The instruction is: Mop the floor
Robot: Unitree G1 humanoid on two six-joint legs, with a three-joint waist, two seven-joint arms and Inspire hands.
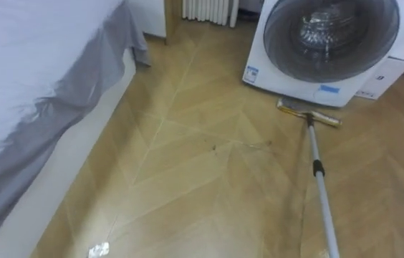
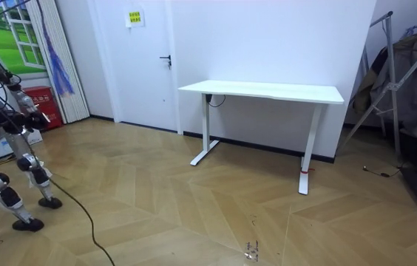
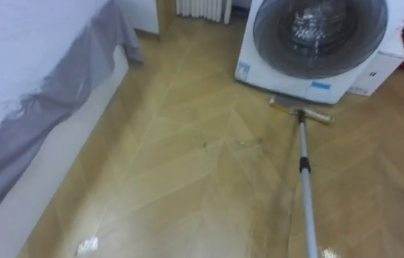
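Before the closed washing machine (image 1: 329, 43) the mop (image 1: 316, 168) head rests on the floor (image 1: 188, 158); hands' (image 2: 38, 117) state unclear.

Herringbone wood floor (image 1: 188, 179), white desk (image 2: 268, 91), bed (image 1: 23, 64)

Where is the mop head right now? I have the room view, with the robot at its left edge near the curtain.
Observer: The mop head lies flat on the wood floor, just in front of the base of a washing machine.
Operator: Which way does the handle run?
Observer: The mop handle runs from the head back toward the robot and leaves the eye view at its bottom edge.
Operator: What is to the left of it?
Observer: A bed stands along the left, with a grey sheet hanging down its side.
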